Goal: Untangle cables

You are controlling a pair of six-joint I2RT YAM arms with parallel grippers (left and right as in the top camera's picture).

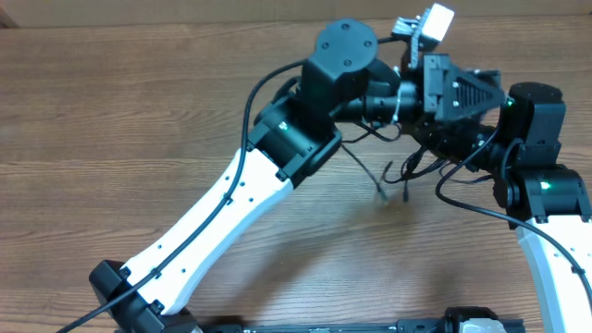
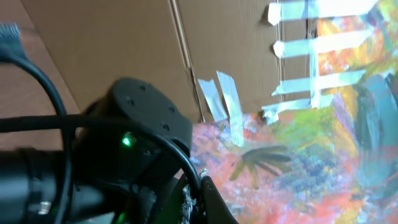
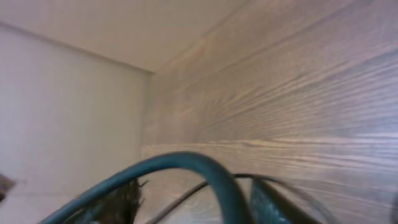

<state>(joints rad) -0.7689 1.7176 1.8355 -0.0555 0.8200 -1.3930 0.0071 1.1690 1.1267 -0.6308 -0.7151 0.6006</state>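
Right end effector (image 1: 442,148) beside cables (image 1: 393,176).

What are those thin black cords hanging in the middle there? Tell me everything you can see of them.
The cables are several thin, black, flexible cords, rubbery-looking, bunched in a loose tangle of loops under the spot where the left arm and right arm meet. Two strands trail down from the bunch and end in small plugs, one with a pale metallic tip, over the wooden table. Whether the tips touch the wood is unclear, and what grips the bunch is hidden.
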